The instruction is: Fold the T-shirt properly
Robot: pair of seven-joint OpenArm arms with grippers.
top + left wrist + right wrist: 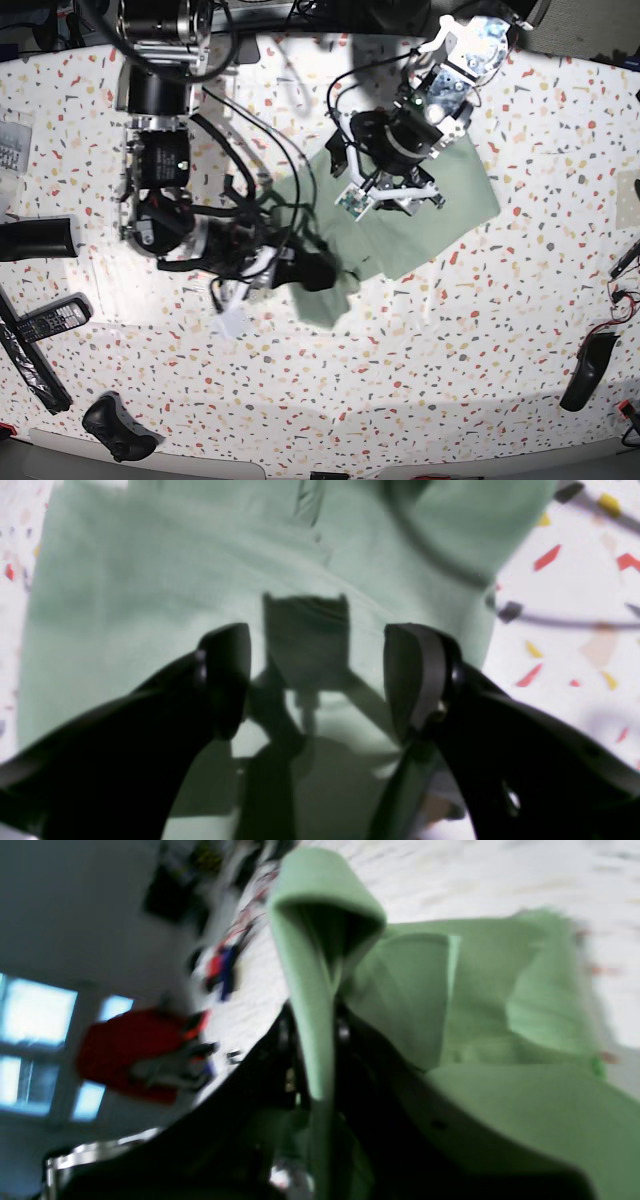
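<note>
Speckled white terrazzo tabletop (480, 330) is lying under both arms, flecked red, yellow and grey. T-shirt (440, 215), pale sage green, is spreading across the middle of that surface, its right portion lying flat, its lower-left corner bunching up where one arm is reaching in. Left gripper (317, 680) is hanging above the flat cloth, jaws standing wide apart with nothing between them; its shadow is falling on the fabric directly below. In the base view this arm is sitting over the upper middle of the shirt. Right gripper (312, 1060) is pinching closed on a fold of the T-shirt; in its wrist view a narrow ridge of green cloth is rising straight up from between the black fingers (350, 1060) and curling over at the top. That view is blurring heavily. Around the table edges, a remote control (45, 320) and a game controller (120, 425) are lying at the left, well apart from the shirt. Black cables (250, 150) are trailing over the upper-left region.
</note>
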